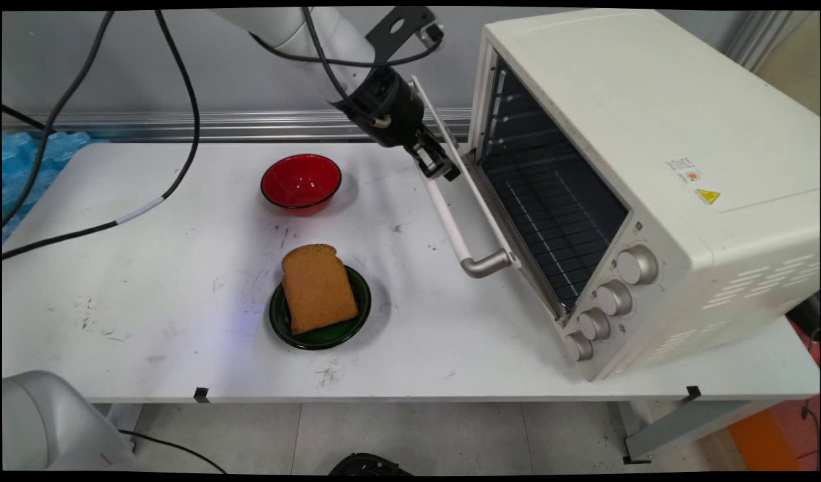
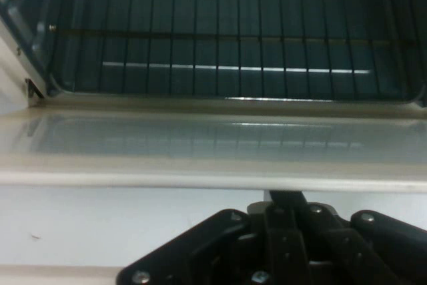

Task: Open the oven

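While the black two-finger gripper [image 1: 442, 167] sits pressed up against the far end of the toaster oven's handle bar [image 1: 450, 224], I cannot tell from either view whether it is clamped on the bar or merely resting against it; in the hand view only the black linkage shows at the bottom edge. The handle is a pale bar on metal brackets, running along the free edge of the oven door [image 1: 474, 177], and the gripper meets it near the end farthest from the control knobs [image 1: 636, 264].

The door hangs well open on its bottom hinge, which seems to be why the hand view looks straight across its glass pane [image 2: 213, 141] and into the dark cavity, where the wire rack [image 2: 233, 65] lies level on its rails.

Beyond the door stands the cream toaster oven [image 1: 644, 127] itself, set at an angle on the white table [image 1: 149, 268] so that its mouth faces the arm.

On the gripper's other side, away from the oven, a red bowl [image 1: 301, 182] stands near and appears empty. Farther off toward the table's near edge, a slice of brown bread [image 1: 318, 286] lies on a dark green plate [image 1: 353, 321], overhanging its rim, well apart from both gripper and door.
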Available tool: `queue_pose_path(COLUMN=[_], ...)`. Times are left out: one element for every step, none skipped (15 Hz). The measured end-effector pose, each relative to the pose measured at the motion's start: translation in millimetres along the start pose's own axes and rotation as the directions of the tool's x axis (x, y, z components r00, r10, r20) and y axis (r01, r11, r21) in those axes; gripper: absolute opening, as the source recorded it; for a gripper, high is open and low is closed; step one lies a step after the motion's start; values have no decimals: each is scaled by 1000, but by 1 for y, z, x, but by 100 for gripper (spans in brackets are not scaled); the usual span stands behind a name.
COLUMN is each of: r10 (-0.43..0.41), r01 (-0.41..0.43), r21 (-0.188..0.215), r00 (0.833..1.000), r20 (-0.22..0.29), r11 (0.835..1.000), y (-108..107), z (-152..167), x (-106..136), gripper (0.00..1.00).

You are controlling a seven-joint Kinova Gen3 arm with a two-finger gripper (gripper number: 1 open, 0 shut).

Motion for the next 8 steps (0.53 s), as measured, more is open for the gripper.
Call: queue_pose_path(r10=[0,-1,-2,-3,-4,-5,-5,-6], r01=[0,1,2,3,4,5,5,6], r21=[1,2,3,3,3,2,1,-1], r00=[1000,1000,1000,1000,1000,1000,1000,1000], r20=[0,-1,-3,-4,-6,-8,-10,-11], r11=[1000,1000,1000,1000,1000,1000,1000,1000], y=[0,-1,-1,-2,-2,-2,-2,-2], z=[2,3,5,7,9,10,12,14], x=[-3,-6,-10,-14,-18,-21,-25,-30], gripper=[0,0,0,0,0,0,0,0])
